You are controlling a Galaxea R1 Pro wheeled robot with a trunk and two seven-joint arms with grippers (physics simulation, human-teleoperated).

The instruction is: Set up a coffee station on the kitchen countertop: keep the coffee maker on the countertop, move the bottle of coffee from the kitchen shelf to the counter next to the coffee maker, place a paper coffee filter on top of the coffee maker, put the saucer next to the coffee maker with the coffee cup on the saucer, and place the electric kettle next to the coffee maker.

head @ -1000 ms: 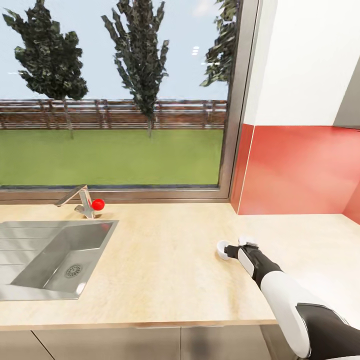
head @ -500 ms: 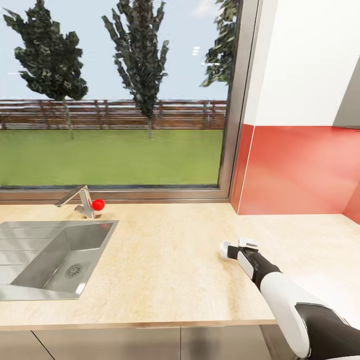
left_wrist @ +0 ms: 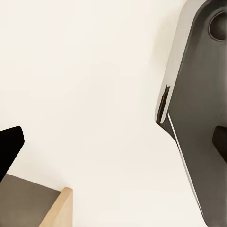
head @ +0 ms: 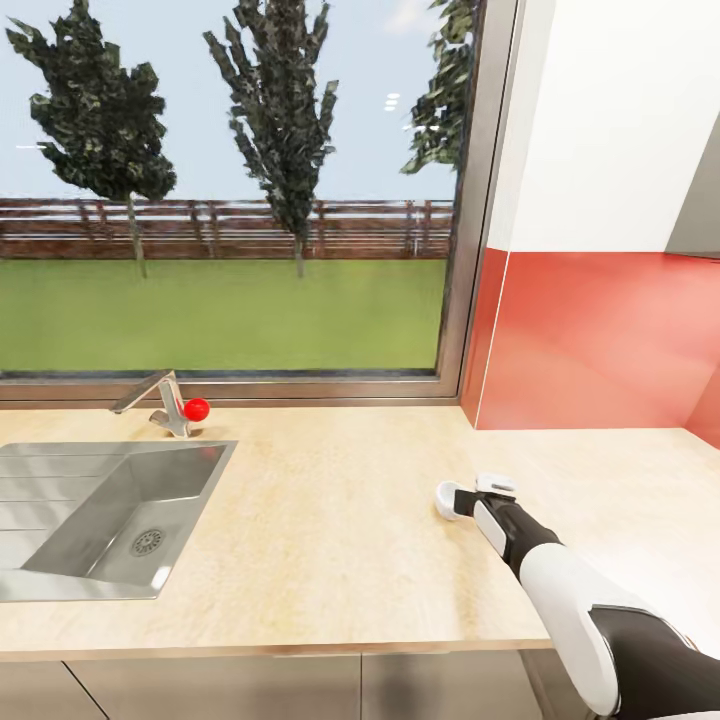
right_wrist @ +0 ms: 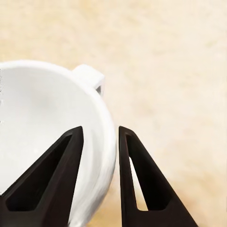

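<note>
Bright, even daylight; soft shadows, slightly grainy render.

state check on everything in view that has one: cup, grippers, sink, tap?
coffee cup: upright, empty, rim between the right gripper's fingers
right gripper: partly open around the cup wall, over the countertop
sink: empty, dry
faucet: no water running

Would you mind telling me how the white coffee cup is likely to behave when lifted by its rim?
The coffee cup looks rigid and glossy, so it may slip between the right gripper fingers once they pinch its thin wall. Held off-centre at one side, it will probably tilt. It looks like ceramic, likely breakable if dropped on the countertop.
</note>
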